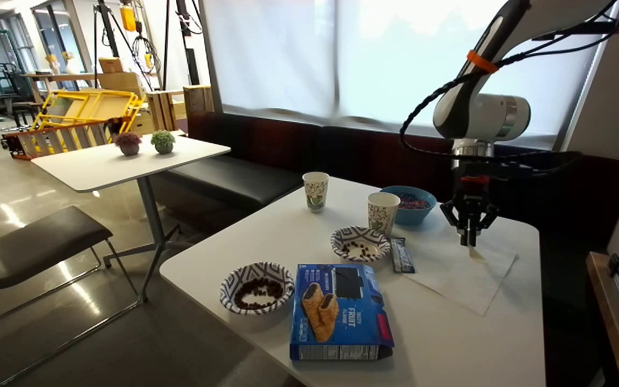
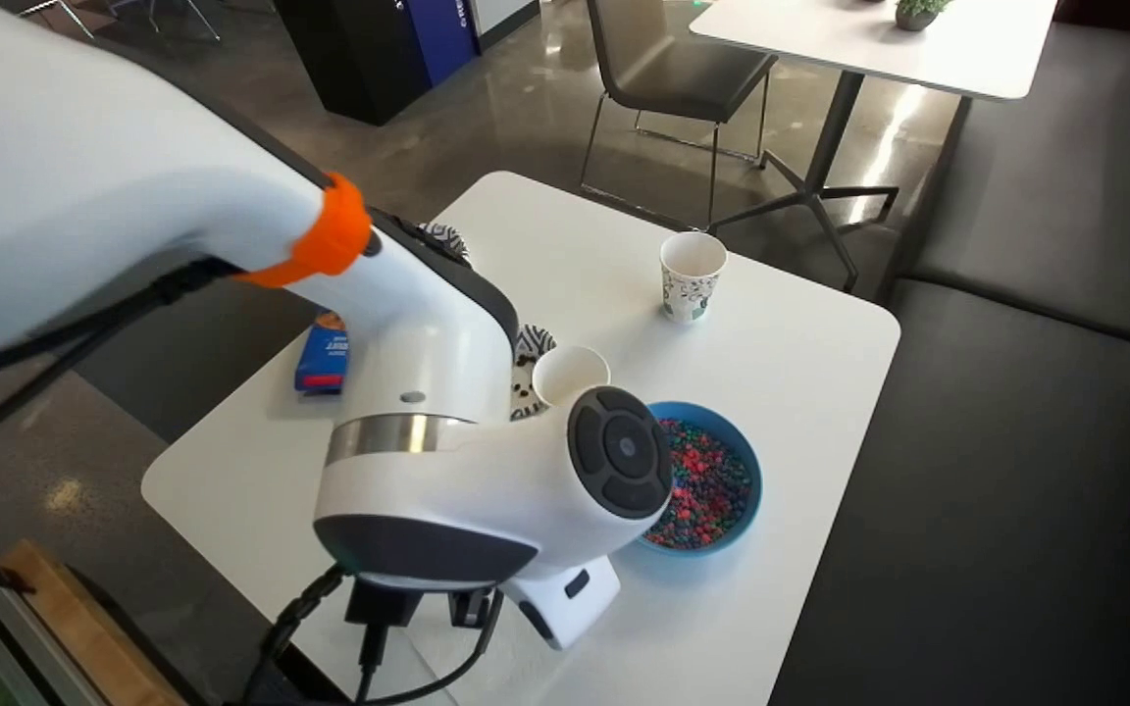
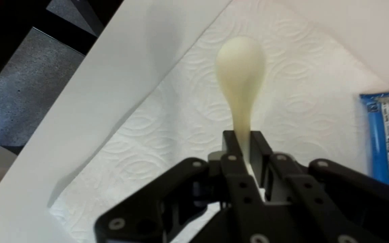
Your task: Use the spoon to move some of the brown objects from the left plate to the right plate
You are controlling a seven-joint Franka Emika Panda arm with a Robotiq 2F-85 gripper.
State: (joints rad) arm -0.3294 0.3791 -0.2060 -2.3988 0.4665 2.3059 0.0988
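Many brown objects (image 1: 273, 289) in the left plate (image 1: 258, 269), just beside a blue box (image 1: 336, 309), in an exterior view; fewer in the right plate (image 1: 348, 234), just beside 1 paper cup (image 1: 382, 210).

Shows left plate and right plate partly behind the arm (image 2: 428, 480) in an exterior view, plus a blue bowl (image 2: 697, 414).

Pinches the spoon (image 3: 241, 64) by its handle in the narrow-set gripper (image 3: 242, 141) in the wrist view, over a paper towel (image 3: 140, 168); hard to say whether touching it.

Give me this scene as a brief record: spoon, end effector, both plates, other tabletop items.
spoon: pale, over the paper towel; contact unclear
end effector: closed on the spoon's handle
fuller plate: beside the blue box, many brown bits
sparser plate: beside a paper cup, fewer brown bits
other items: second paper cup, blue bowl, slim packet
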